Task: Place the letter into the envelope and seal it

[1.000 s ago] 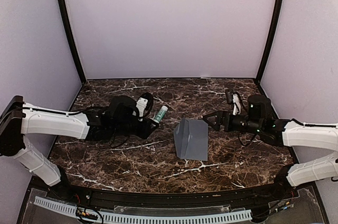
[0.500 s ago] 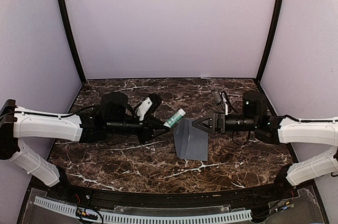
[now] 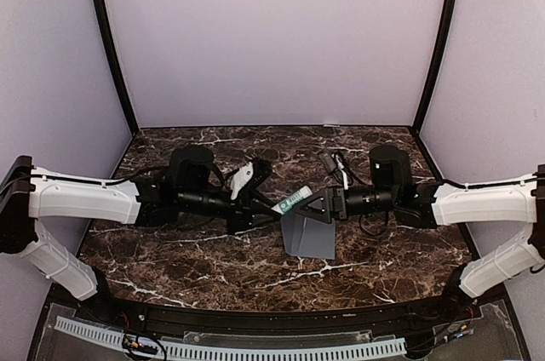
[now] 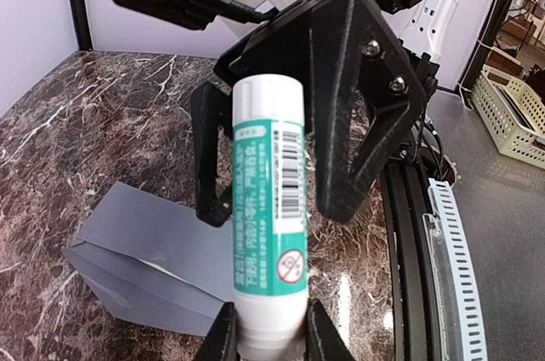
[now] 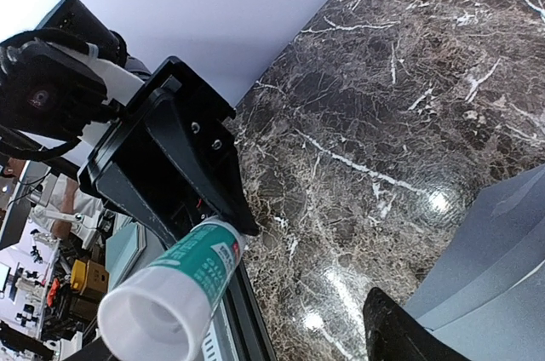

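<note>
Green-white glue stick point(image 4: 268, 233) clamped in our left jaws; right jaws wide, straddling cap; envelope point(image 3: 308, 237) on surface beneath.

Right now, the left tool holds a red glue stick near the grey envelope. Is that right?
No. The glue stick is teal and white, not red; the left wrist view shows it. The left tool does hold it near the grey envelope.
</note>
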Robot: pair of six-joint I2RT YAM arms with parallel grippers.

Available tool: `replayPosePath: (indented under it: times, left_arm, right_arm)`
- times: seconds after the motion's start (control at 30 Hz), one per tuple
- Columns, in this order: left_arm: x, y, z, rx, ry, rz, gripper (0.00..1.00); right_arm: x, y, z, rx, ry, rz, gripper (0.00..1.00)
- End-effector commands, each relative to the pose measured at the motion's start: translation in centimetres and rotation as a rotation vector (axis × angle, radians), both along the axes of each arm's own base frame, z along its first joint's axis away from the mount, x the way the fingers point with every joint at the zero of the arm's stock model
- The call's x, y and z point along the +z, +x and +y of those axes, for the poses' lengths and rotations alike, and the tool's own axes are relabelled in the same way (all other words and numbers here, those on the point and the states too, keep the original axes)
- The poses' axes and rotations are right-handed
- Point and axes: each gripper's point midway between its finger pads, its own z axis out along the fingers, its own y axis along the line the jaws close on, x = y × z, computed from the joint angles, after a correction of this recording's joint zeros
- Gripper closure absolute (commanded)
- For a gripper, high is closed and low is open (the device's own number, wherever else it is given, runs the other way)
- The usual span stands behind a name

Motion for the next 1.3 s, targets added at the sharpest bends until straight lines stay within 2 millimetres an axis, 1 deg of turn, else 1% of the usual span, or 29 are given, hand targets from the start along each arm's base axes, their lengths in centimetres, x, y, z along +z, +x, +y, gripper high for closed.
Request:
replayPosePath:
  times: [0.0,0.1,0.13,0.27,0.47,0.6,0.63,0.77,0.9,1.17,1.27]
  left_arm:
    - [1.3,-0.3,-0.9,-0.063,-0.013,-0.058,1.0]
    - [1.0,-0.1,-1.0,-0.072,0.004,-0.077,1.0]
    - [0.6,-0.2,-1.0,-0.076,0.018,-0.071,1.0]
    - [0.6,0.0,-1.2,-0.092,0.04,-0.095,1.0]
    - [0.6,-0.4,-1.1,-0.13,0.07,-0.115,1.0]
    - [0.3,-0.6,-1.0,-0.151,0.103,-0.117,1.0]
    - [-0.1,-0.6,-1.0,-0.154,0.116,-0.109,1.0]
    - [-0.1,-0.6,-1.2,-0.162,0.126,-0.113,1.0]
    - [-0.6,-0.4,-1.4,-0.165,0.146,-0.11,1.0]
    - [-0.9,-0.3,-1.5,-0.165,0.164,-0.114,1.0]
    - [-0.9,-0.2,-1.5,-0.16,0.165,-0.119,1.0]
  right_arm:
    - [1.5,-0.4,1.1,0.05,0.043,-0.025,0.27]
    - [1.4,-0.6,1.3,0.065,0.045,-0.019,0.31]
    - [1.3,-0.6,1.3,0.069,0.046,-0.016,0.32]
    - [1.4,-1.1,1.6,0.106,0.06,-0.006,0.38]
    - [1.7,-1.7,1.6,0.136,0.065,0.0,0.39]
    - [1.6,-1.7,1.6,0.138,0.053,0.006,0.42]
    - [1.6,-1.7,1.6,0.139,0.052,0.009,0.44]
    - [1.2,-1.7,1.9,0.154,0.046,0.023,0.52]
    - [0.9,-1.6,2.1,0.157,0.039,0.034,0.58]
    - [0.1,-1.0,2.4,0.135,0.009,0.043,0.77]
    - [-0.1,-0.8,2.3,0.124,-0.001,0.043,0.79]
